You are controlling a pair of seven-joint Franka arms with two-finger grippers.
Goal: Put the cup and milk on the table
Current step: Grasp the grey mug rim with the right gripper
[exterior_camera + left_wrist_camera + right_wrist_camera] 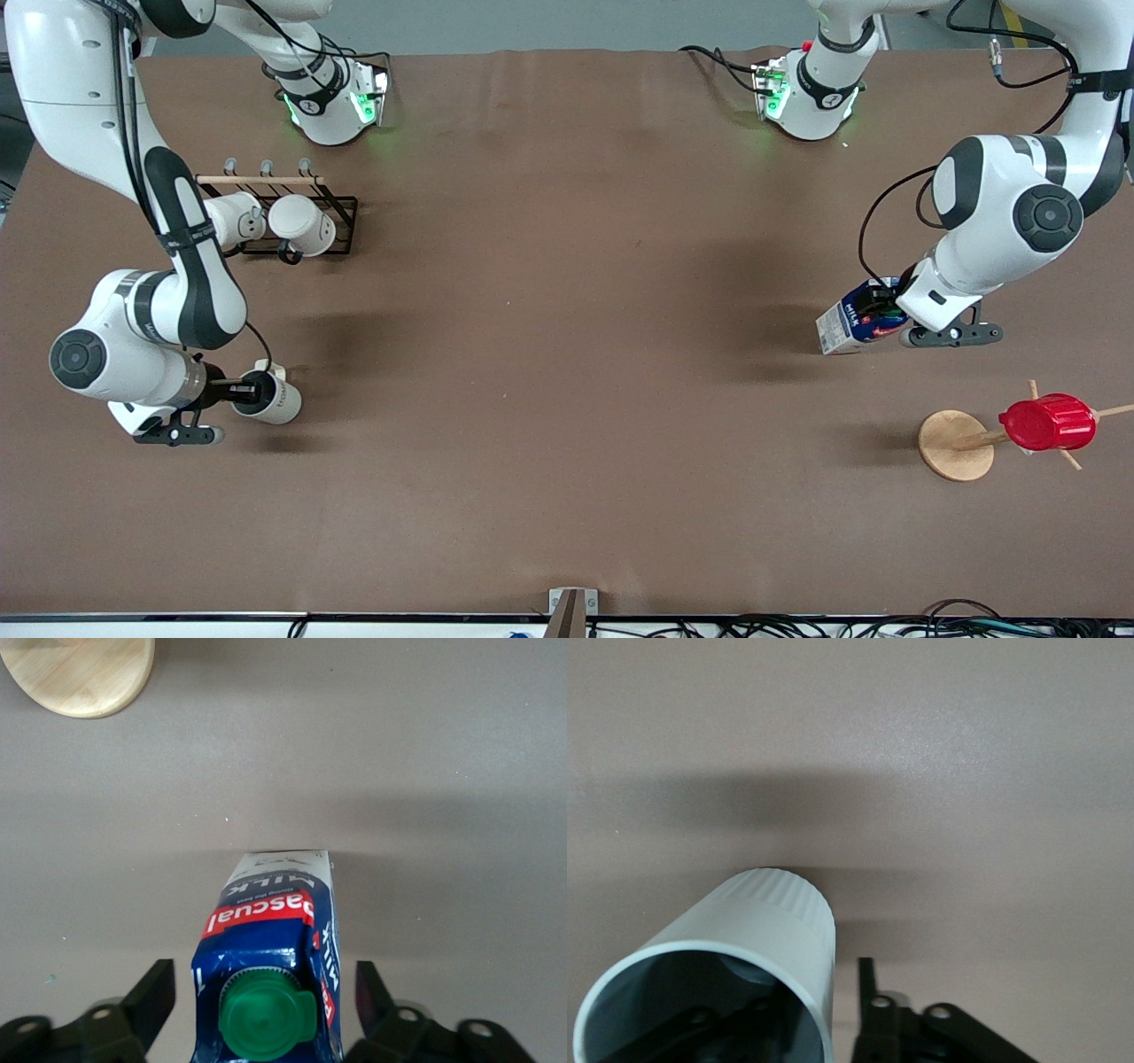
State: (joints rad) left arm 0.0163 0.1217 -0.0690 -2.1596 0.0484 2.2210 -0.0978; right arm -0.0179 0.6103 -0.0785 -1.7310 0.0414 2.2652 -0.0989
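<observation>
The cream-white cup (273,400) stands on the brown table (567,354) toward the right arm's end. My right gripper (241,390) has one finger inside the cup and one outside. In the right wrist view the cup (766,930) shows a gap between its wall and the outer finger (866,988), so the gripper (806,992) is open. The dark-blue milk (852,323) stands toward the left arm's end. My left gripper (886,310) is over it. In the left wrist view its fingers are spread beside the milk (266,930), the gripper (264,970) touching neither side.
A black wire rack (341,221) with two white mugs (301,226) stands farther from the front camera than the cup. A red ribbed cup (1047,423) hangs on a wooden peg stand with a round base (952,447), nearer the camera than the milk; the base also shows in the left wrist view (80,673).
</observation>
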